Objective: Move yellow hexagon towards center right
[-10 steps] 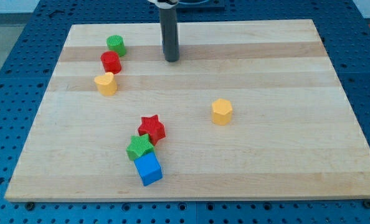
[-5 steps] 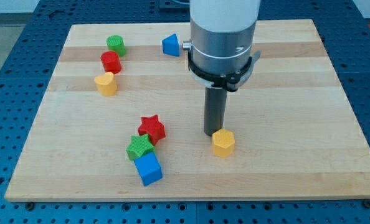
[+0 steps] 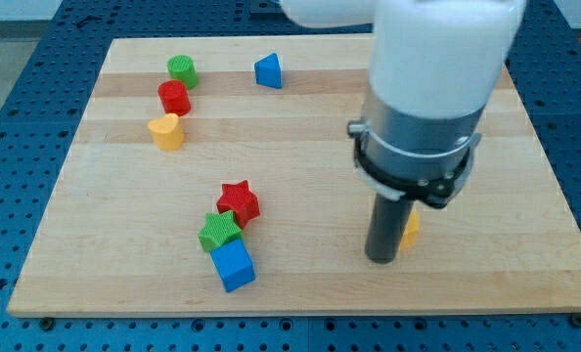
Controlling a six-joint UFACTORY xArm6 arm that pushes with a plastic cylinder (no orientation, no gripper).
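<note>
The yellow hexagon (image 3: 411, 231) lies at the view's lower right and is mostly hidden behind my rod; only its right edge shows. My tip (image 3: 381, 259) rests on the board just left of and slightly below the hexagon, touching or nearly touching it. The arm's large grey and white body fills the view's upper right above the rod.
A red star (image 3: 239, 202), green star (image 3: 219, 232) and blue cube (image 3: 233, 265) cluster at lower centre-left. A green cylinder (image 3: 182, 69), red cylinder (image 3: 174, 98) and yellow heart-like block (image 3: 166, 130) stand at upper left. A blue triangle (image 3: 268, 70) sits at top centre.
My tip went from the board's top to the lower right, ending left of the yellow hexagon. The hexagon was pushed down and to the right. The blue triangle came into view.
</note>
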